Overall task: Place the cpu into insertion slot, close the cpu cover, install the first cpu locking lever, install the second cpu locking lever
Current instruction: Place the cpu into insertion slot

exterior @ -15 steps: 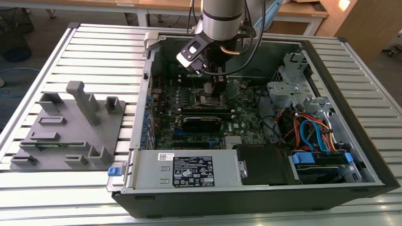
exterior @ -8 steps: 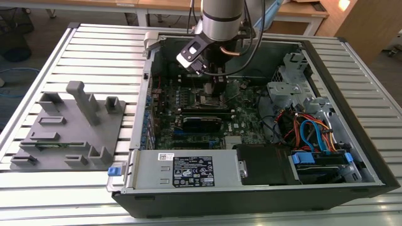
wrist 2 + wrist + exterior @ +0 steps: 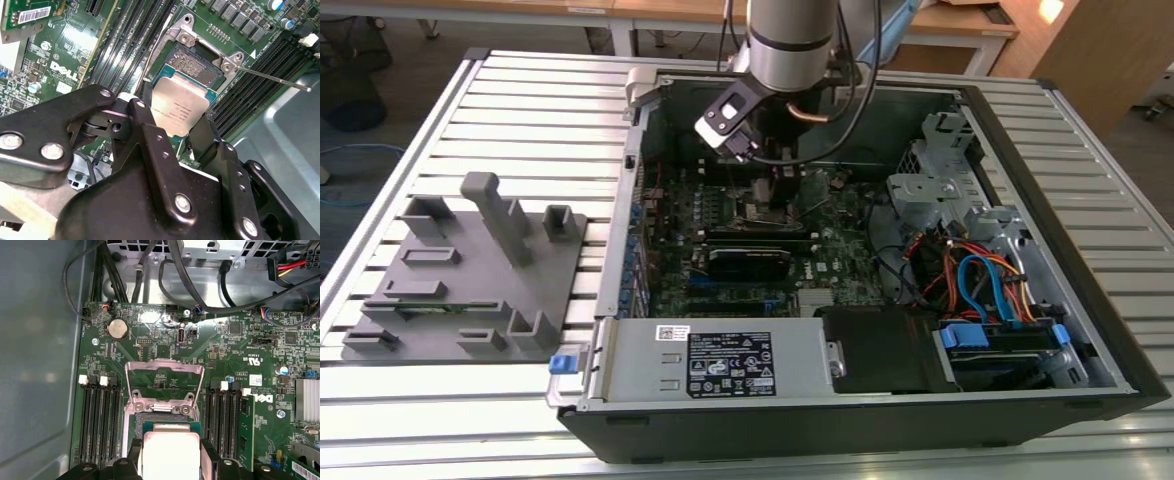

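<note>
1. The bench [image 3: 400,420] carries the open computer case [image 3: 854,430]; the arm [image 3: 790,40] reaches inside.
2. The cpu cover [image 3: 165,365] stands raised; the insertion slot [image 3: 197,65] lies exposed beneath it.
3. The gripper [image 3: 177,109] is clamped on the cpu [image 3: 185,100] by two opposite edges; the cpu sits partly over the insertion slot; contact cannot be told.

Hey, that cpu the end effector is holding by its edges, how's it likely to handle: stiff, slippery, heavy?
Probably stiff: the cpu looks flat and unbent between the fingers of the end effector. Its smooth metal top looks slippery, and only its thin edges are gripped, so it may slip or tilt. Likely light, being so thin.
</note>
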`<state>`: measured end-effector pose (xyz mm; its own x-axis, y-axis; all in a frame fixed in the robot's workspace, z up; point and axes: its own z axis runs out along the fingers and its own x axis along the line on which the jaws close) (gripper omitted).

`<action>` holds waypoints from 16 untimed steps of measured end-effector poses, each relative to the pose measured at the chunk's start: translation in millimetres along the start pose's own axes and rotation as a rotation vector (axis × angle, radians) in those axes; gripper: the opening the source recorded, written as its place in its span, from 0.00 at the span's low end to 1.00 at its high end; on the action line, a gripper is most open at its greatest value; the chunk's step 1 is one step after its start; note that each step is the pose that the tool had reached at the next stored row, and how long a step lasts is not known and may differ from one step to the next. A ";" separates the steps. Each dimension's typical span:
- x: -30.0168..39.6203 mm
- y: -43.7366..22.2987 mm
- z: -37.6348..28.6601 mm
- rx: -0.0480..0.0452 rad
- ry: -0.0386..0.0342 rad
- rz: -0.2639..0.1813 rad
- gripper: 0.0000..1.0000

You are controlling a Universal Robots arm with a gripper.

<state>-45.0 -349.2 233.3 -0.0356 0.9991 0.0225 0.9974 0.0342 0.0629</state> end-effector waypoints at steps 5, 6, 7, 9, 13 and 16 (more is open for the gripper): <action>-0.1 -0.7 4.5 0.0000 0.0000 0.000 0.54; -0.1 -0.8 5.8 0.0000 0.0000 0.000 0.54; -0.1 -0.9 7.3 0.0000 -0.0001 0.000 0.54; -0.2 -1.5 10.7 -0.0001 0.0000 0.000 0.54; 1.1 -2.5 16.3 0.0000 -0.0002 0.002 0.54; 3.2 -2.6 19.1 -0.0002 -0.0006 0.009 0.54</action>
<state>-46.5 -345.6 214.2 -0.0264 0.9994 0.0224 0.9977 0.0249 0.0629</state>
